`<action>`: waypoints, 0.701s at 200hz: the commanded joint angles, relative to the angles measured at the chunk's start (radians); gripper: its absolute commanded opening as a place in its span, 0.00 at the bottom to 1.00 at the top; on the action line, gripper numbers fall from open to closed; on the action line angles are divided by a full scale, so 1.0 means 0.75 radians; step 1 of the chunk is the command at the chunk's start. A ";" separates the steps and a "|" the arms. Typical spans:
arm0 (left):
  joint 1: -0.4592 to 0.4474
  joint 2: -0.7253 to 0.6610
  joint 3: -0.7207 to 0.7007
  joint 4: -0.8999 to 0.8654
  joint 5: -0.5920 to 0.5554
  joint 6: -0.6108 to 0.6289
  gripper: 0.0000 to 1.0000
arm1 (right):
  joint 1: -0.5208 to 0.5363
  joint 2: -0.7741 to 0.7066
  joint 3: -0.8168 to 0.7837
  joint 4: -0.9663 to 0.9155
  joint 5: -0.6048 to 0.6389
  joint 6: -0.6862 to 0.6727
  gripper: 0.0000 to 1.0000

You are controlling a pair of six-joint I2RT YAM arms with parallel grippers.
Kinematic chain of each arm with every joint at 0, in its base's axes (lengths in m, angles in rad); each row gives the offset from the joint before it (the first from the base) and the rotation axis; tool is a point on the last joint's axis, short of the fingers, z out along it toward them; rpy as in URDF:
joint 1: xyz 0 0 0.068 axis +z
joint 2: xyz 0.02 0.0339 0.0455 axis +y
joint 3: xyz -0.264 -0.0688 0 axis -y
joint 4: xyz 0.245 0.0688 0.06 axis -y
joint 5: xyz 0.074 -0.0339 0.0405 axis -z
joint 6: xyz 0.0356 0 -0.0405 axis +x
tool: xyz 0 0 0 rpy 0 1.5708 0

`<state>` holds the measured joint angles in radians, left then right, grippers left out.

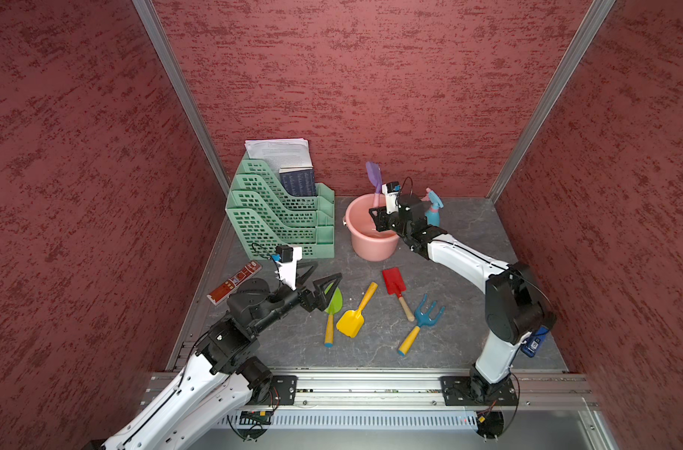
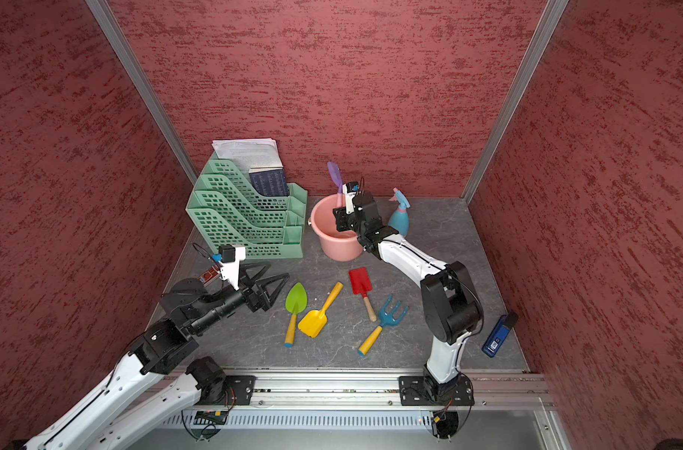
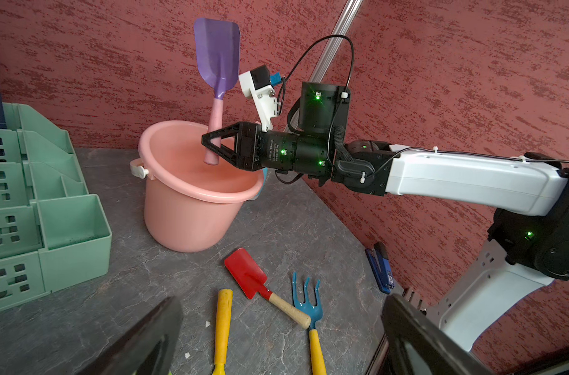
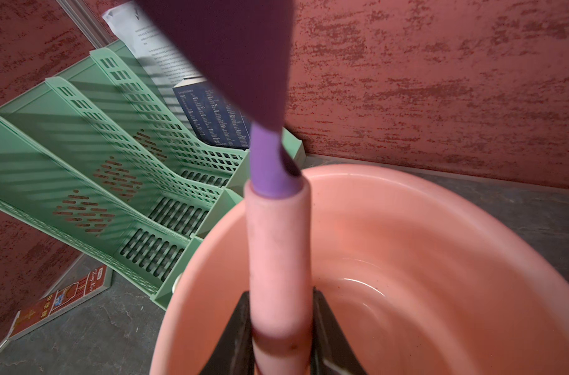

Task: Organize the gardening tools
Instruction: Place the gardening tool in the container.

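Trouble, if it comes, looks likeliest at the pink bucket (image 3: 186, 224). The right gripper (image 3: 208, 146) is clamped on the pink handle of the purple scoop (image 3: 216, 52), low down near its end. The handle dips into the bucket's mouth while the blade stands tall above the rim. I cannot tell whether the handle end touches the bottom.

To my eye the scoop is top-heavy held like that. Let go too high, it could topple against the rim, or swing over it and land on the table. The bucket looks light, so a finger catching its wall on the way out might tip or drag it. The spray bottle (image 2: 399, 218) stands just beside the right arm's wrist, and a careless pull back could knock it over.

The left gripper (image 2: 279, 270) hangs with its jaws wide apart and empty, near the green trowel (image 2: 295, 298). The trowel, yellow scoop (image 2: 312, 321), red spade (image 2: 359, 281) and blue fork (image 2: 390, 315) lie loose on the table, 4 tools close together. A sloppy grab at 1 may shove its neighbour.
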<state>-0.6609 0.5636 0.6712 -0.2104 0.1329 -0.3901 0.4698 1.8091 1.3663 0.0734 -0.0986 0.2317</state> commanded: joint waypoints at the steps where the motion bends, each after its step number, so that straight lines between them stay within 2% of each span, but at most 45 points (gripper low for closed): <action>1: 0.025 0.013 -0.001 -0.012 0.008 -0.034 1.00 | -0.011 0.020 0.036 0.028 0.051 -0.023 0.00; 30: 0.041 0.054 0.056 -0.113 -0.049 -0.076 1.00 | -0.011 0.031 0.027 0.019 0.067 -0.029 0.00; 39: 0.043 0.069 0.075 -0.149 -0.071 -0.091 1.00 | -0.011 0.031 0.025 0.015 0.070 -0.030 0.05; 47: 0.044 0.078 0.092 -0.177 -0.084 -0.100 1.00 | -0.012 0.029 0.021 0.017 0.070 -0.031 0.15; 56: 0.044 0.086 0.105 -0.203 -0.097 -0.112 1.00 | -0.012 0.025 0.014 0.023 0.072 -0.030 0.33; 65: 0.045 0.093 0.123 -0.232 -0.110 -0.126 1.00 | -0.011 0.018 0.007 0.031 0.077 -0.029 0.47; 72: 0.044 0.100 0.137 -0.256 -0.117 -0.135 1.00 | -0.011 0.012 0.001 0.031 0.086 -0.027 0.57; 81: 0.047 0.111 0.155 -0.293 -0.126 -0.146 1.00 | -0.011 0.002 -0.006 0.037 0.090 -0.027 0.63; 101: 0.048 0.139 0.203 -0.398 -0.148 -0.182 1.00 | -0.012 -0.022 -0.018 0.040 0.100 -0.026 0.70; 140: 0.044 0.185 0.284 -0.613 -0.103 -0.243 1.00 | -0.011 -0.113 -0.045 0.030 0.105 -0.013 0.73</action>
<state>-0.6331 0.6842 0.8352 -0.5228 0.0456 -0.5293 0.4675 1.8038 1.3510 0.0753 -0.0475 0.2173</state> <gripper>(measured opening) 0.996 0.727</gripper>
